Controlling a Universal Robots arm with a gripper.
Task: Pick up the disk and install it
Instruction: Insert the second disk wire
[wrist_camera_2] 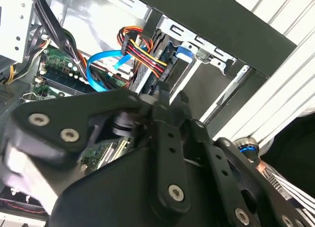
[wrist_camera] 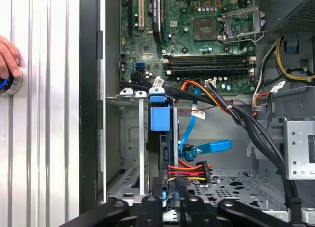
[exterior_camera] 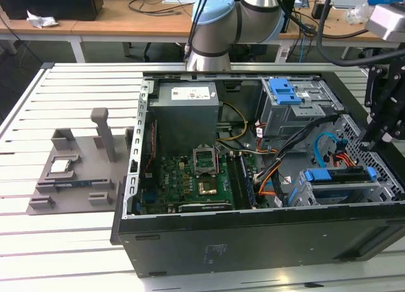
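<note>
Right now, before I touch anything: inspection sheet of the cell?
Surface: slatted metal table with an open PC case lying on it.
Job's things: disk edge-on in the lower drive cage, blue carrier showing.
Clutter: grey fixture tray on the table, on the exterior view's left of the case.
Grippers: tool close to the disk's end; grip cannot be judged.
Cables: blue data cable and multicoloured power plug beside the disk.
Surroundings: a hand at a round button on the table; benches behind.
</note>
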